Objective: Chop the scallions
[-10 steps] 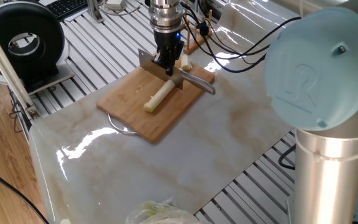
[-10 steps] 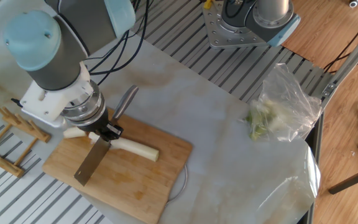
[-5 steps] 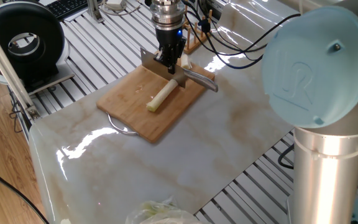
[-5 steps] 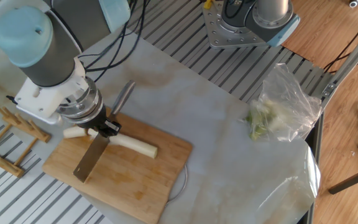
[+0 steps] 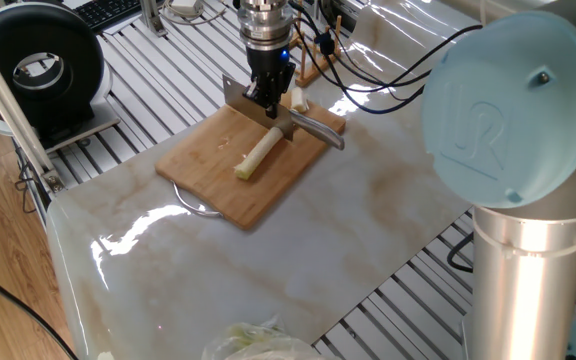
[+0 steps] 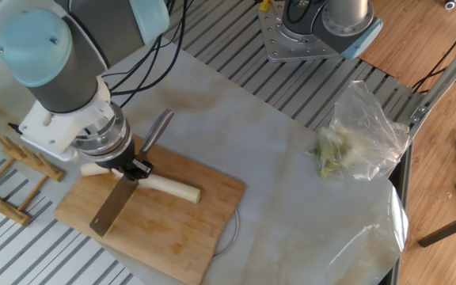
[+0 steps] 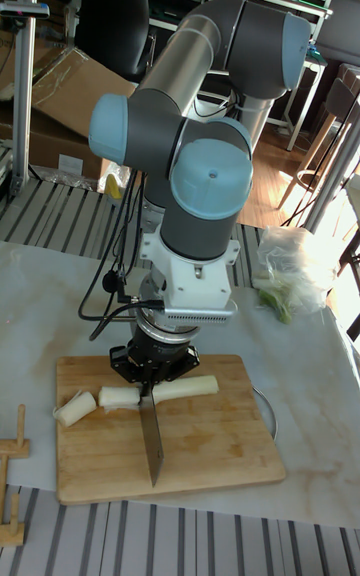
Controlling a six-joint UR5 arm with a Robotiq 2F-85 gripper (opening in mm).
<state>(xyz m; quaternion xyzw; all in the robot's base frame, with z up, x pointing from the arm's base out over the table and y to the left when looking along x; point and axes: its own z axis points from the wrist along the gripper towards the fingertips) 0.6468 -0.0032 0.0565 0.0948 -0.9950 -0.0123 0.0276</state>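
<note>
I see the gripper [image 7: 152, 376] clenched on the knife [image 7: 151, 436], its blade across the scallions [image 7: 180, 389] on the cutting board [image 7: 215, 451].

Since half a second ago the gripper [image 5: 267, 97] has carried the knife [image 6: 114, 207] up and slightly leftward; the blade is still across the scallions [image 5: 256, 155].

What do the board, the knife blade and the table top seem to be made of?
Board: probably wood or bamboo, matte tan with faint grain lines. Knife blade: looks like metal, flat grey with a dull sheen. Table top: a glossy, marble-patterned surface, cream with brown veins and strong reflections; whether stone or a printed sheet cannot be told.
</note>
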